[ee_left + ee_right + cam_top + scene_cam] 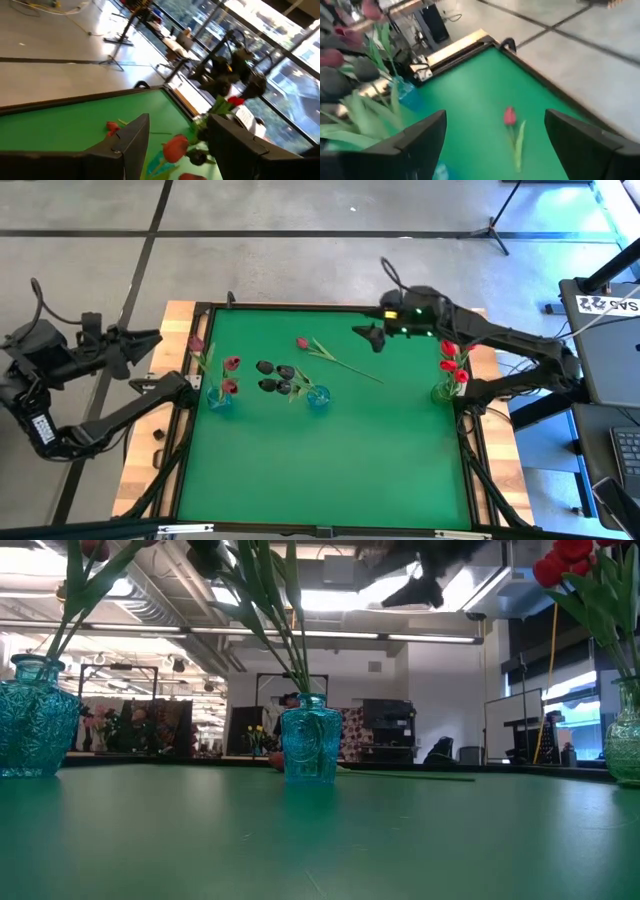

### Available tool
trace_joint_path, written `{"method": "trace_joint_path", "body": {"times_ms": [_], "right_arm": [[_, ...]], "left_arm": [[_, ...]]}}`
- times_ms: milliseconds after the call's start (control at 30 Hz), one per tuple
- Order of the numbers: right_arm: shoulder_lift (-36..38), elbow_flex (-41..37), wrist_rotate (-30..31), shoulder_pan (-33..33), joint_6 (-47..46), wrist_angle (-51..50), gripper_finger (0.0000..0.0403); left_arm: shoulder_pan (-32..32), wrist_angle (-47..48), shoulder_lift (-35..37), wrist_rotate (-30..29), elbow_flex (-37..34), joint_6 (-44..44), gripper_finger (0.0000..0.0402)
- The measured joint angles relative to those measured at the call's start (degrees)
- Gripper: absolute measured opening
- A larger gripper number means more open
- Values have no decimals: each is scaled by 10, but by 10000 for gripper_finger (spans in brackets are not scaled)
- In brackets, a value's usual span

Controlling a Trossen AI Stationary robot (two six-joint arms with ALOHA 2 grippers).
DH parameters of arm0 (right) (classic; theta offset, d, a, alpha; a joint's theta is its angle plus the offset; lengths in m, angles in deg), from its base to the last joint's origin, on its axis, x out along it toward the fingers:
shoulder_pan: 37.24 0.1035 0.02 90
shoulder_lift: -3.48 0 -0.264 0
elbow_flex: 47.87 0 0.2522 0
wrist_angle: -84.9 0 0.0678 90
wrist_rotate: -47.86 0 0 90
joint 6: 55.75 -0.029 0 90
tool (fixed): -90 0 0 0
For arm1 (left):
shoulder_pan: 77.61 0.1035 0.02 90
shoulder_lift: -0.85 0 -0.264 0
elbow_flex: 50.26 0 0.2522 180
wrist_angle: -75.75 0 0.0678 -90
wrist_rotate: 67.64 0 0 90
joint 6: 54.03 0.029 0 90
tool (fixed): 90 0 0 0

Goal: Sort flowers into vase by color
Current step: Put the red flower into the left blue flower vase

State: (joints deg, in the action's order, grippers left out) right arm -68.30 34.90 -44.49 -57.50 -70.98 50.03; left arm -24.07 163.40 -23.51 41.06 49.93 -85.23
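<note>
From overhead I see one loose pinkish-red tulip lying flat on the green table behind the middle blue vase, which holds the black tulips; pinkish-red blooms stand in the left blue vase and bright red ones in the green vase at the right edge. My right gripper hangs over the far side near that loose tulip, jaws apart and empty, and its wrist camera looks down between its fingers at the bud. My left gripper, parked off the table's left edge, is open and empty too, which its wrist view makes plain, while the low view shows just the lying stem behind the middle vase.

flower heads cropped by the low view's top edge
</note>
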Motion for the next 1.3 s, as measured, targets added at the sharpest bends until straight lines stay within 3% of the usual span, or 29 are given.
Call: {"method": "trace_joint_path", "body": {"times_ms": [100,233,433,567,867,1000,1300], "right_arm": [[22,-40,-4,-14,-66,-5,335],[-10,-43,-39,-58,-102,-57,335],[-36,-42,-161,-158,-115,1,335],[-62,-42,-218,-224,-84,-28,335],[-121,-43,-335,-238,6,-48,335],[-131,-43,-327,-221,40,-54,335],[-123,-43,-213,-123,110,-51,335]], "left_arm": [[9,0,0,-11,0,-2,196],[23,-4,0,-32,0,-3,196],[41,-3,0,-28,0,-24,196],[56,6,0,-10,0,-32,196],[110,6,0,20,0,-32,196],[131,7,0,51,0,-25,196],[211,7,0,123,0,12,196]]}}
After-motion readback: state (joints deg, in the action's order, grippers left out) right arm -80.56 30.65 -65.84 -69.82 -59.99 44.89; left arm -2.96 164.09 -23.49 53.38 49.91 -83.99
